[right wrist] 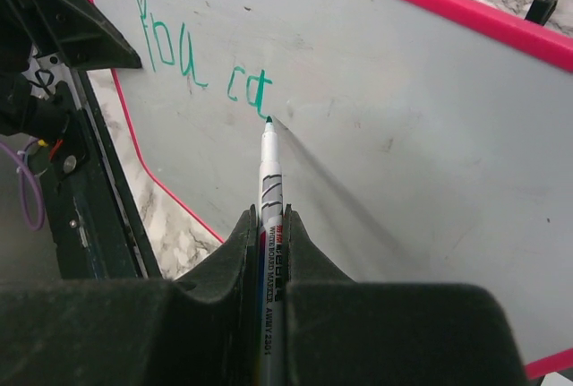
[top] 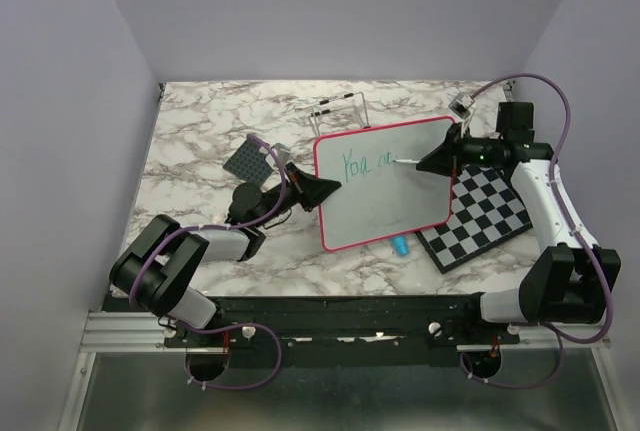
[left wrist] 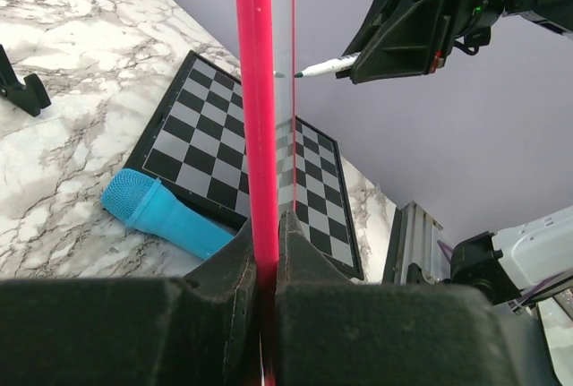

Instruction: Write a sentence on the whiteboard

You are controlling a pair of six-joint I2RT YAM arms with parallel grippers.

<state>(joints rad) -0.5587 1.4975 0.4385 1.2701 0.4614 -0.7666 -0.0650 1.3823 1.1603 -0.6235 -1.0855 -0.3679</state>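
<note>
Left jaws are pinching the whiteboard (top: 390,201) by its pink frame, holding it raised over the marble counter (top: 200,131), its right edge overlapping the chessboard (top: 485,216). Right jaws are pinching a whiteboard marker (right wrist: 271,198). Its tip is touching the board at the end of the green sentence (right wrist: 192,55), so far roughly "You ca".

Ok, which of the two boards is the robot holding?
The glossy white board with the pink-red frame: the left pincer clamps its edge. The black-and-white checkered board just lies on the marble table.
</note>
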